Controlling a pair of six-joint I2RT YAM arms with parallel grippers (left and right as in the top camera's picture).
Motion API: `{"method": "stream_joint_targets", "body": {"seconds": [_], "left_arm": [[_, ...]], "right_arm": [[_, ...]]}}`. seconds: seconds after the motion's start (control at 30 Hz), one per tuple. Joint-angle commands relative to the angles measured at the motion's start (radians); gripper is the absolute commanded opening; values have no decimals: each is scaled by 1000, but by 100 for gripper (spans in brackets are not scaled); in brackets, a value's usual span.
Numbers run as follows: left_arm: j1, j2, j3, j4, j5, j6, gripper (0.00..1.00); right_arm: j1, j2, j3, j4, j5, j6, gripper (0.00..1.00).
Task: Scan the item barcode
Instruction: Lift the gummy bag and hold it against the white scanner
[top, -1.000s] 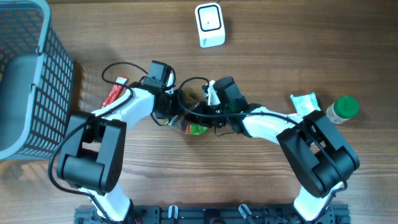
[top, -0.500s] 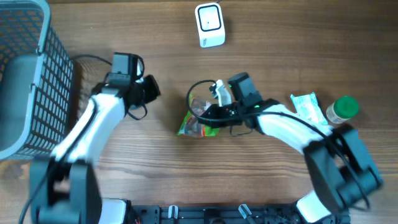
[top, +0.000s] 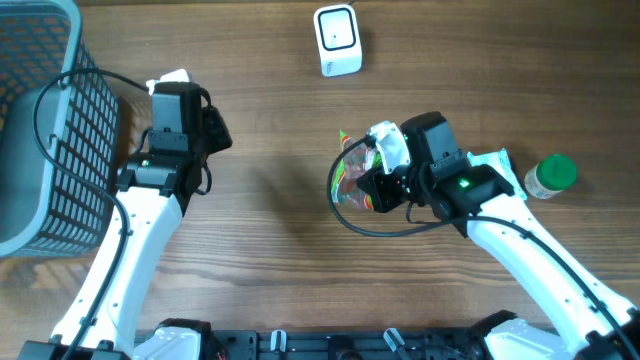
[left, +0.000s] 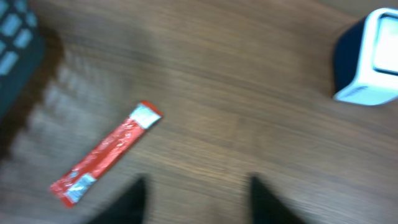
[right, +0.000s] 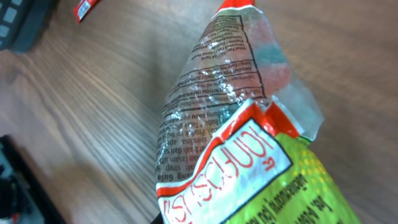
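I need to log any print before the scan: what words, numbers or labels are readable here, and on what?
Candy bag, white panel: large red outline letters, upside down and creased; not readable.
Candy bag, clear part: a block of fine print, too small to read.
Red sachet: markings blurred, unreadable.
Scanner, white packet, green-capped bottle: no legible text.

The counter (top: 280, 250) is seen straight down from overhead. The scanner (left: 373, 56), upper right in the blurred left wrist view, is shared with it. The snack bag (right: 224, 124) is filmed very close by the right wrist.
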Motion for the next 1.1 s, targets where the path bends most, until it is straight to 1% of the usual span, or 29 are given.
{"method": "stream_joint_targets", "body": {"seconds": [0.0, 0.07, 0.1, 0.2, 0.3, 0.37, 0.43, 0.53, 0.6, 0.73, 0.87, 0.97, 1.03, 1.07], "left_arm": [[0, 9, -4, -14, -75, 42, 100], [0, 9, -4, -15, -75, 42, 100], [0, 9, -4, -15, -75, 42, 100], [0, 9, -4, -15, -75, 42, 100], [0, 9, -4, -15, -75, 42, 100], [0, 9, -4, -15, -75, 42, 100], [0, 9, -4, -15, -75, 42, 100], [0, 9, -4, -15, -75, 42, 100], [0, 9, -4, -15, -75, 42, 100], [0, 9, -4, -15, -75, 42, 100], [0, 9, -4, -15, -75, 42, 100], [0, 9, -4, -15, -75, 42, 100], [0, 9, -4, -15, -75, 42, 100], [0, 9, -4, -15, -75, 42, 100]], "right_arm": [[-1, -35, 31, -2, 48, -1, 4], [-1, -34, 31, -3, 48, 43, 4], [-1, -34, 31, -5, 47, 41, 4], [-1, -34, 31, -24, 35, -35, 4], [-1, -34, 34, -68, 71, -49, 4], [-1, -34, 64, -121, 87, -81, 4], [-1, -34, 140, -216, 130, -93, 4], [-1, -32, 285, -349, 219, -116, 4], [-1, -21, 433, -457, 266, -146, 4], [-1, 29, 695, -615, 342, -196, 4], [-1, 159, 1034, -781, 404, -253, 4], [-1, 284, 1268, -858, 435, -304, 4], [0, 355, 1372, -884, 449, -349, 4], [0, 396, 1419, -898, 449, -398, 4]]}}
